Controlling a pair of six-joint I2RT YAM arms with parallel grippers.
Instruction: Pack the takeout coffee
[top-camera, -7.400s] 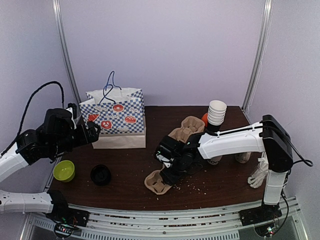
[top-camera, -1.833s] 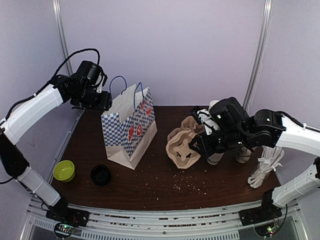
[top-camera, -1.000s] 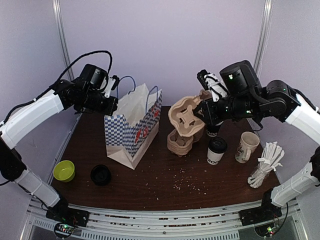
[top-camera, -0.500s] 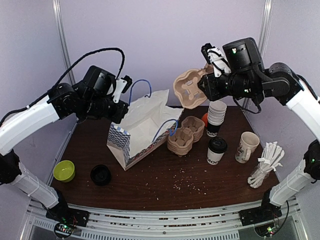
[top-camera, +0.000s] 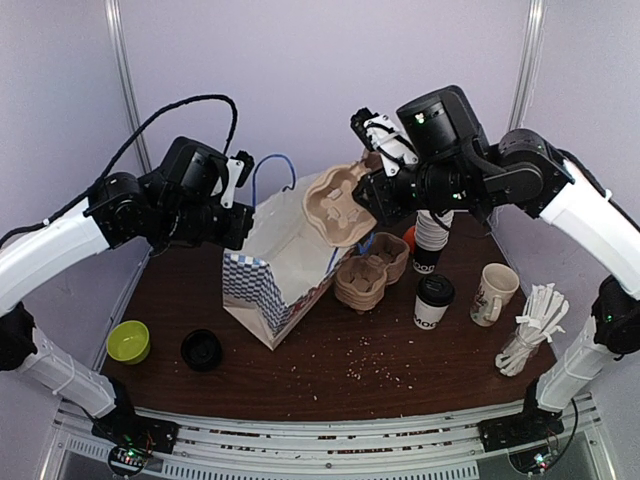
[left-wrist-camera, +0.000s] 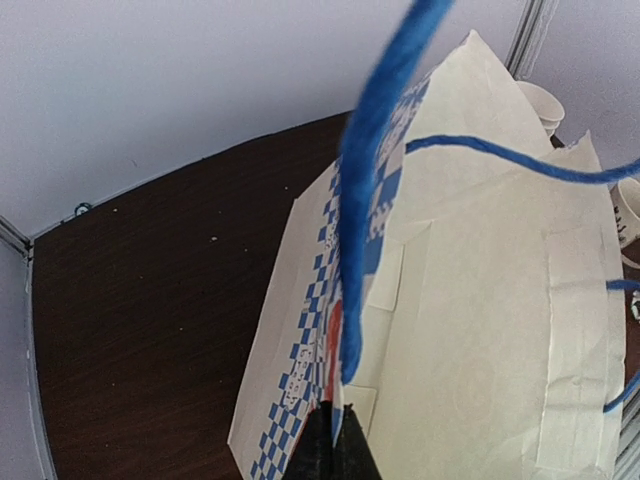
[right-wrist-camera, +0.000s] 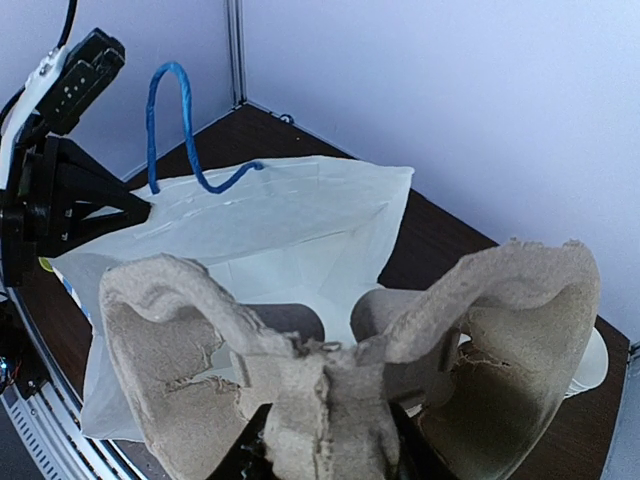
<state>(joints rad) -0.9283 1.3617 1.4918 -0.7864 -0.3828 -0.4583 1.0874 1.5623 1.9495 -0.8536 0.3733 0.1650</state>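
- Right gripper (top-camera: 372, 196), clamped on a cup carrier (top-camera: 335, 208), has swung it over the paper bag (top-camera: 280, 275) (its mouth tipped open).
- Left gripper (left-wrist-camera: 333, 440) is now pinched shut on the bag's rim.
- Takeout coffee (top-camera: 432, 300) stands on the table (top-camera: 300, 370), unpacked.

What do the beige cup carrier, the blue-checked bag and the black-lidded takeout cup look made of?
Beige cup carrier: moulded paper pulp, matte; fibrous ragged edges.
Blue-checked bag: thin paper, matte white inside, creased; blue cord handles.
Black-lidded takeout cup: probably paper, lid likely plastic; too small to confirm.
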